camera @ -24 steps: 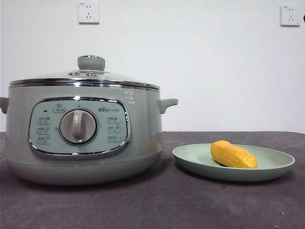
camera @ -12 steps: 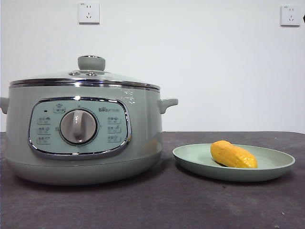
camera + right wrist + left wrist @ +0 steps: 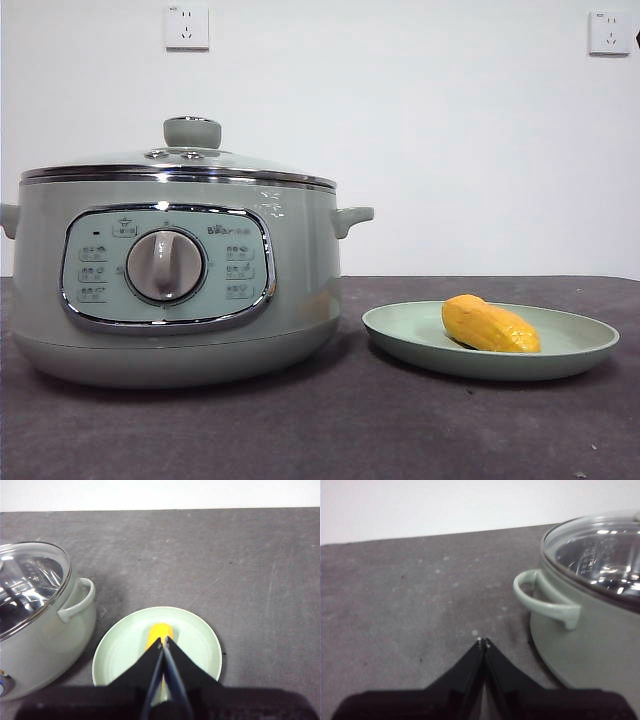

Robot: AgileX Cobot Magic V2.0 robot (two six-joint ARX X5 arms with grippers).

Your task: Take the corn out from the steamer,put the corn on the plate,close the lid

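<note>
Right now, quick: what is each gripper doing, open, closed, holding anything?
Left gripper: closed, empty, over bare table beside the steamer.
Right gripper: closed, empty, above the corn on the plate.

Across the front-view pictures nothing has visibly shifted between a second ago and now; the small glossy yellow-orange corn (image 3: 489, 325) lies at the same spot on the shallow pale green plate (image 3: 400, 330); the glass lid with its sage-green knob (image 3: 192, 131) sits unchanged on the round sage-green steamer (image 3: 300, 260); no arm has entered.
</note>
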